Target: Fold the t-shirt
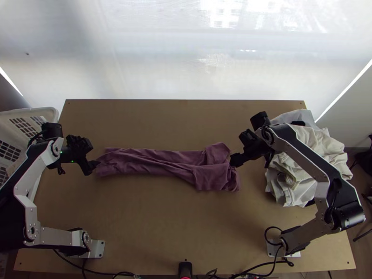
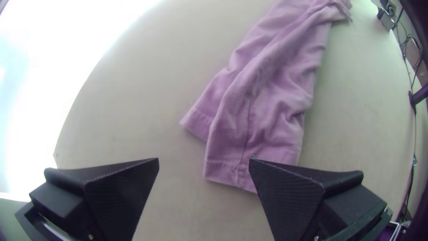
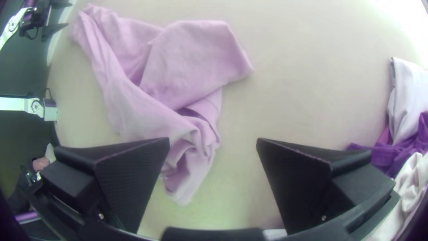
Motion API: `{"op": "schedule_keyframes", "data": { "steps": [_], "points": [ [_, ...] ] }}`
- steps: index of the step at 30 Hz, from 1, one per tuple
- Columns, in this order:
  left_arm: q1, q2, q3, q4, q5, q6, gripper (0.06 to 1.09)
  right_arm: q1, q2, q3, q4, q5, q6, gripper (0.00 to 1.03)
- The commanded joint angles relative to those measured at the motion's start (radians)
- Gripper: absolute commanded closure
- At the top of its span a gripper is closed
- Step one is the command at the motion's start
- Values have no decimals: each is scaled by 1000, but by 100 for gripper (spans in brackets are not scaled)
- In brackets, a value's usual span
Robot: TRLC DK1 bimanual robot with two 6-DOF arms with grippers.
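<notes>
along the bench's (image 1: 186, 228) near edge, toward the middle, sits a small black device (image 1: 185, 269) with a red light on it, and black cables (image 1: 124, 274) run along that same edge. just past them come the two arm bases, the left base (image 1: 96, 249) and the right base (image 1: 294, 254), each on a flat metal plate. farther up, the mauve t-shirt (image 1: 153, 162) lies across the middle of the bench in a long, narrow, rumpled strip, with creases running lengthwise. its left end shows stitched hems, two layers lying a bit out of line. its right end is wider and more bunched, a broad flap folded over on it and small tucks beside that. the left tool (image 1: 96, 164) is at the strip's left end, its fingers wide apart; in the left wrist view one of them overlaps the hem, though i can't tell if it touches. the right tool (image 1: 234, 161) is at the bunched right end, its fingers also well apart, with part of the cloth seen behind one of them. off to the right, beyond the right tool, white and cream cloths (image 1: 321, 139) are heaped in a loose pile, with a purple cloth (image 3: 410, 143) among them. a white basket (image 1: 52, 113) with slotted sides stands by the bench's left edge, and past the far edge is a pale, bright surface (image 1: 162, 60).
</notes>
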Motion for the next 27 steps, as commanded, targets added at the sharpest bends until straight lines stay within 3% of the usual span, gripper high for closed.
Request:
{"op": "schedule_keyframes", "data": {
  "steps": [1, 7, 14, 20, 27],
  "points": [
    [55, -52, 15, -20, 4, -9, 11, -15, -88, 5, -26, 42, 33, 5],
    [41, -30, 77, -130, 4, -150, 11, 36, -141, 27, -52, 42, 82, 5],
    [42, 111, 276, -535, 77, -257, 11, 160, -118, 48, -77, 42, 68, 5],
    [41, 177, 341, -680, 126, -318, 11, 287, -101, 57, -63, 147, 76, 5],
    [36, 206, 393, -764, 191, -340, 14, 329, -49, 111, -18, 156, 120, 12]
  ]
}}
